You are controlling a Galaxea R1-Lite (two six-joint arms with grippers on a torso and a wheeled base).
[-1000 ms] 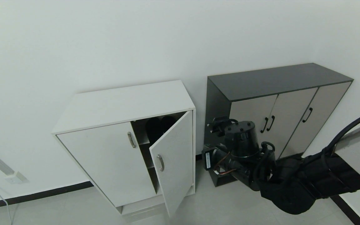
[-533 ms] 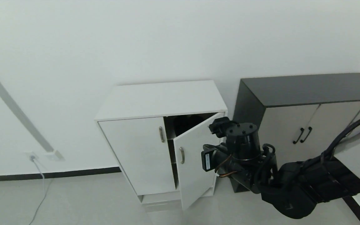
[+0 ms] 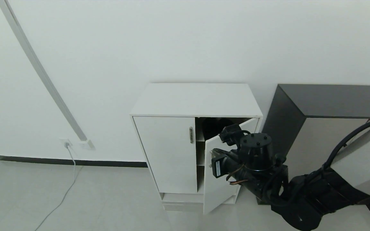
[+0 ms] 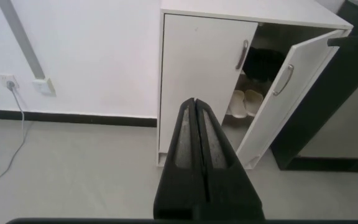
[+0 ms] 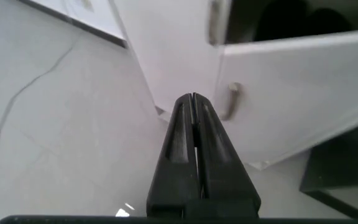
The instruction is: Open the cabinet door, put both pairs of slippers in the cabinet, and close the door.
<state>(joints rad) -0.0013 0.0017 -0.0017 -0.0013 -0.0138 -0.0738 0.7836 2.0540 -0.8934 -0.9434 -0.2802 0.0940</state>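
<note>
The white cabinet [image 3: 194,99] stands against the wall, its left door shut and its right door [image 3: 218,179] ajar. A dark pair of slippers [image 4: 263,62] sits on the upper shelf and a beige pair of slippers [image 4: 246,102] on the shelf below. My right arm [image 3: 252,157] is in front of the ajar door, close to its outer top corner. The right gripper [image 5: 193,98] is shut and empty, facing the door's handle [image 5: 230,102]. Farther back, the left gripper [image 4: 195,102] is shut and empty, facing the cabinet.
A dark cabinet [image 3: 332,99] with grey doors stands right beside the white one. A wall socket [image 3: 65,142] with a cable [image 3: 64,192] trailing over the floor is to the left. Open grey floor [image 3: 75,199] lies before the cabinet.
The head camera has swung, so the white cabinet now sits farther right and squarer in the picture. My right arm, earlier before the dark cabinet, now overlaps the ajar door.
</note>
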